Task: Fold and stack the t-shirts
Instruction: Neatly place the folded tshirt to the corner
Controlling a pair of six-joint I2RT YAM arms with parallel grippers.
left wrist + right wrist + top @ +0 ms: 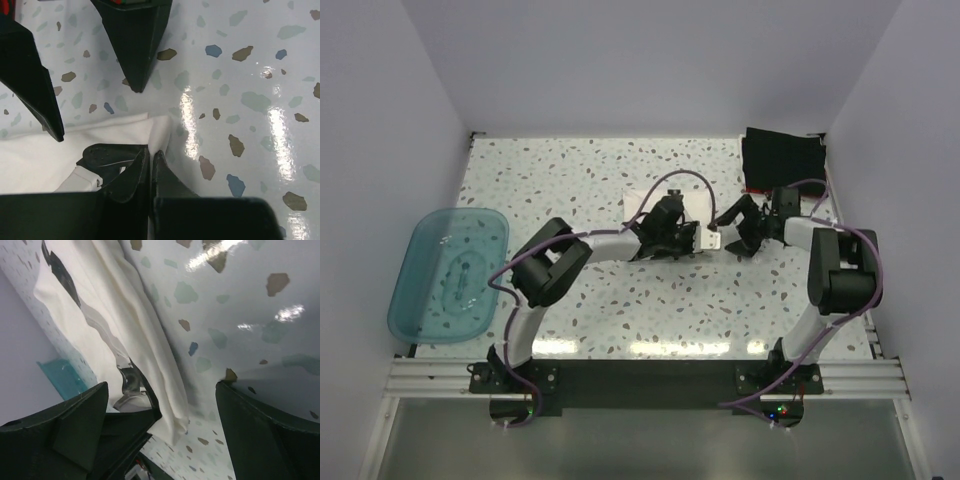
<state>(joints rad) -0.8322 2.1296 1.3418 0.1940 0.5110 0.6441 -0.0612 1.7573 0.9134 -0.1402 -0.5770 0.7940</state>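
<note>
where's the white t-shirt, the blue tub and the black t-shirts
white t-shirt [35,160] left wrist view, flat cloth
blue tub [450,270] top view, bare bottom
black t-shirts [780,160] top view, middle of pile

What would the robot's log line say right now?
left tool: shut on white t-shirt | right tool: open, beside it | black t-shirts: stacked far right

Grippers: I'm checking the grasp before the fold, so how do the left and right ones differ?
The left gripper has its jaws shut; the right gripper has them wide open. The left gripper pinches a corner of the white shirt; the right gripper holds nothing, its jaws straddling that shirt's edge. Both sit low over the table, facing each other.
</note>
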